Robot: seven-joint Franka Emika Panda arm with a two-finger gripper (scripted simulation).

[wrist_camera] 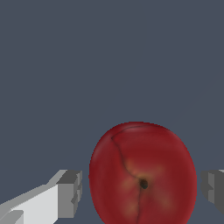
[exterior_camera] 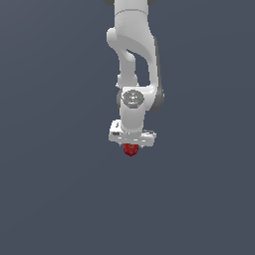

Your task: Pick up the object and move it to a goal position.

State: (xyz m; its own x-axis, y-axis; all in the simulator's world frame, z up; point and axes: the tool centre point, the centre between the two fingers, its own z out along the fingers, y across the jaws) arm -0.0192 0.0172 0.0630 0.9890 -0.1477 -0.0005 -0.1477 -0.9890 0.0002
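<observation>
A: Where is the apple (wrist_camera: 142,175)?
B: Between the gripper's (exterior_camera: 131,147) fingers (wrist_camera: 70,192), gaps either side, jaws apart, nothing gripped.
A: Any writing?
B: None readable; plain grey floor (exterior_camera: 50,189)

Plain dark grey-blue ground (exterior_camera: 55,199)

A flat, uniform slate-grey surface (exterior_camera: 55,199) fills both views as the only backdrop, evenly lit and slightly lighter toward the exterior view's upper left.
</observation>
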